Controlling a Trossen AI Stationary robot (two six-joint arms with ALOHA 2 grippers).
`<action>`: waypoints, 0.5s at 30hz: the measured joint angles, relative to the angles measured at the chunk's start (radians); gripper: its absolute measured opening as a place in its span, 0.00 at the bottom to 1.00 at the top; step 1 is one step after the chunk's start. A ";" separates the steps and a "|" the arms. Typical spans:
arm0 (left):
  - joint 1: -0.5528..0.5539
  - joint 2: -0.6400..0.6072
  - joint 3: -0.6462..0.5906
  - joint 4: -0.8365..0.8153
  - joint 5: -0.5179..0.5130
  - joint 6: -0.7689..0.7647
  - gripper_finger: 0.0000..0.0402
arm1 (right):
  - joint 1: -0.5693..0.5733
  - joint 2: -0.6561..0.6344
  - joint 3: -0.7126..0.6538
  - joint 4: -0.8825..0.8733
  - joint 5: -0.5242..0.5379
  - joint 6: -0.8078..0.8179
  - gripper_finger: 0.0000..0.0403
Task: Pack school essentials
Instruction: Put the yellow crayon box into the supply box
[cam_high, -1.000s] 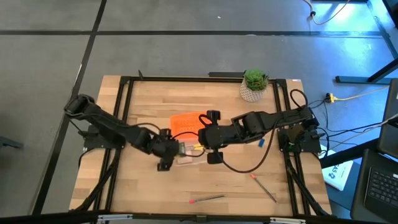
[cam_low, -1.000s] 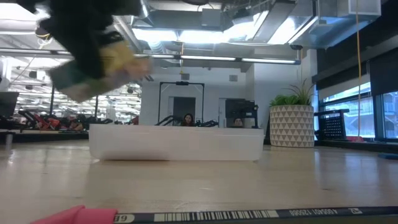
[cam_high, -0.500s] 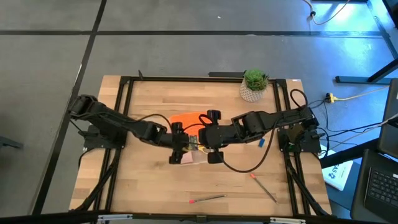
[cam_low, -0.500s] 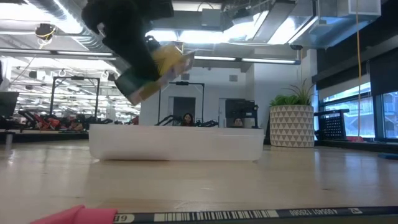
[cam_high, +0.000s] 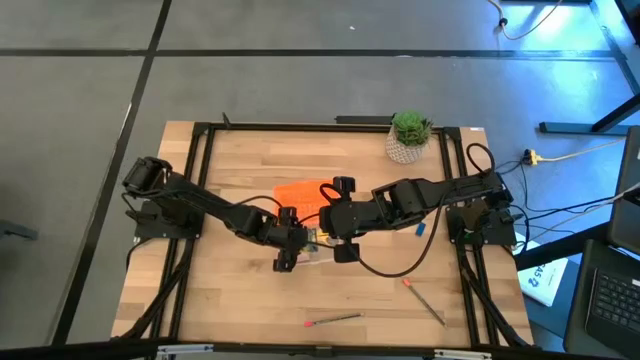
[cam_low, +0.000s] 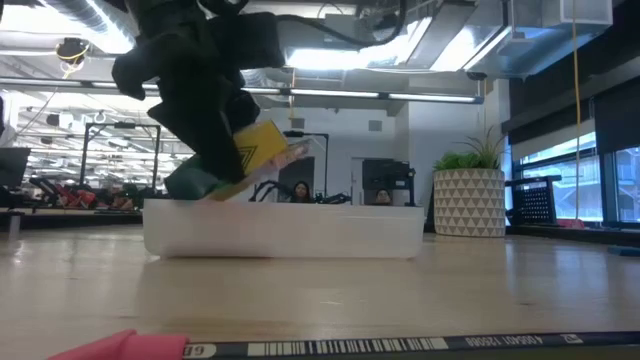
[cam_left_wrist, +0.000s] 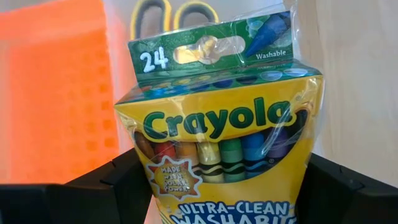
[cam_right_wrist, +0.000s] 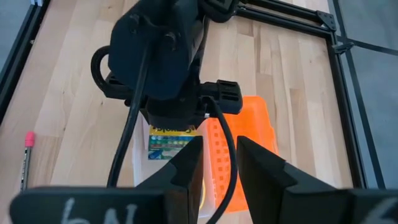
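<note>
The left gripper (cam_high: 296, 247) is clamped on the crayon box (cam_left_wrist: 224, 143), one finger on each side of the box's lower half. It holds the box tilted above the clear case (cam_low: 282, 231), with the box's low end at the case rim. The scissors (cam_left_wrist: 174, 14) lie inside the case, just beyond the box; only their yellow handles show. The orange lid (cam_high: 300, 197) lies flat beside the case.

The right gripper (cam_right_wrist: 216, 163) hovers above the case and lid, close to the left gripper, with its fingers parted and nothing between them.

Two red-tipped pencils (cam_high: 333, 320) lie near the table's (cam_high: 240, 160) front edge, well apart from the case. The blue piece (cam_high: 421, 229) rests beside the right arm. The plant (cam_high: 408, 136) stands at the far edge.
</note>
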 joint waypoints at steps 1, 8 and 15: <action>-0.001 0.000 0.000 -0.001 0.001 0.000 0.73 | 0.000 0.000 0.000 0.000 0.000 0.000 0.25; -0.001 -0.001 0.000 -0.002 0.001 0.000 0.73 | 0.000 0.000 0.000 0.004 -0.003 0.021 0.25; -0.001 -0.001 0.000 -0.004 0.001 -0.003 0.73 | 0.000 0.000 0.000 0.005 -0.003 0.030 0.25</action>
